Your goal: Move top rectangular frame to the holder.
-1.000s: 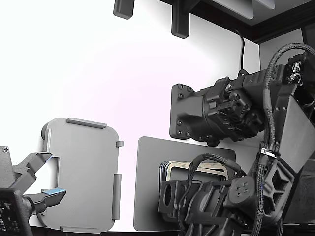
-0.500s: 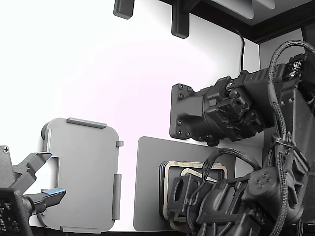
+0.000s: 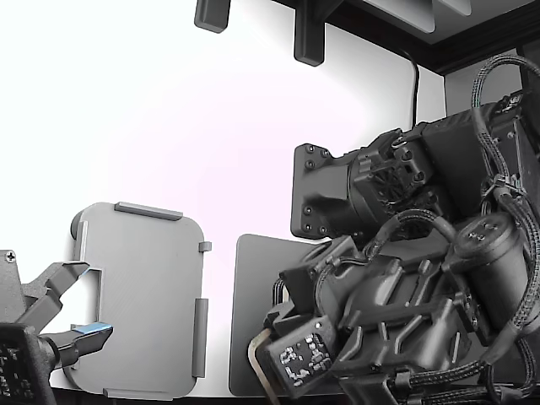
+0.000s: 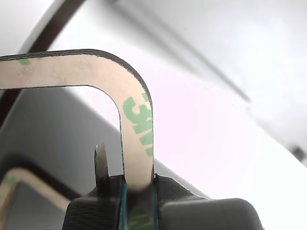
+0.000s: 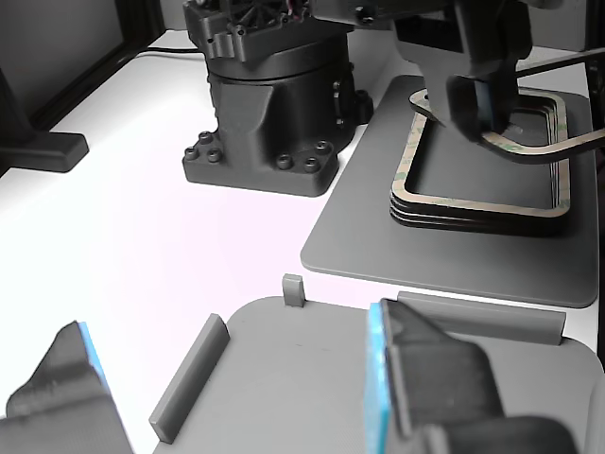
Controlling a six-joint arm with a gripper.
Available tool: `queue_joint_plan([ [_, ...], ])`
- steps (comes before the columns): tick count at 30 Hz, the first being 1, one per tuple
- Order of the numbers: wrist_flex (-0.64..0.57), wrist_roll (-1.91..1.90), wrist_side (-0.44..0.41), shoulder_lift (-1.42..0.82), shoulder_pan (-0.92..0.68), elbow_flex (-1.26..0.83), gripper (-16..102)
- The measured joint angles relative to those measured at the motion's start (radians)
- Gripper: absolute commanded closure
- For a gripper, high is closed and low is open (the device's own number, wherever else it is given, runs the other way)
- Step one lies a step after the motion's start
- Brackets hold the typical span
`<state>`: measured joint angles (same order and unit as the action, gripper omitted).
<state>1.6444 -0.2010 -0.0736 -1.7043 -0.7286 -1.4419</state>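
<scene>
My gripper is shut on the top rectangular frame, a thin tan ring with green print, pinched at one side close to a rounded corner. In the other view the gripper holds this frame tilted and lifted above the stack of like frames. Only a curved tan edge of the frame shows below my arm in the exterior view. The holder, a light grey tray with raised tabs, lies apart at the exterior view's left and has nothing in it.
The stack rests on a darker grey mat. A black motor-like block stands behind the mat. A second arm's gripper with blue pads hangs open over the holder's near edge. My own arm hides the stack in the exterior view.
My arm has swung up and toward the exterior view's left, raising the frame off the stack. It now covers the stack there. The second arm has not moved.
</scene>
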Motion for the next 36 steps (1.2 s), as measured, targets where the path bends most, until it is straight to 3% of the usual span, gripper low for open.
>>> queue_joint_plan([
  [7,0.002,-0.199,-0.075,0.043,0.109,0.029,96],
  [18,0.002,-0.255,0.026,0.176,0.298,0.183,96],
  [36,0.002,-0.17,0.003,0.423,0.443,0.376,96],
])
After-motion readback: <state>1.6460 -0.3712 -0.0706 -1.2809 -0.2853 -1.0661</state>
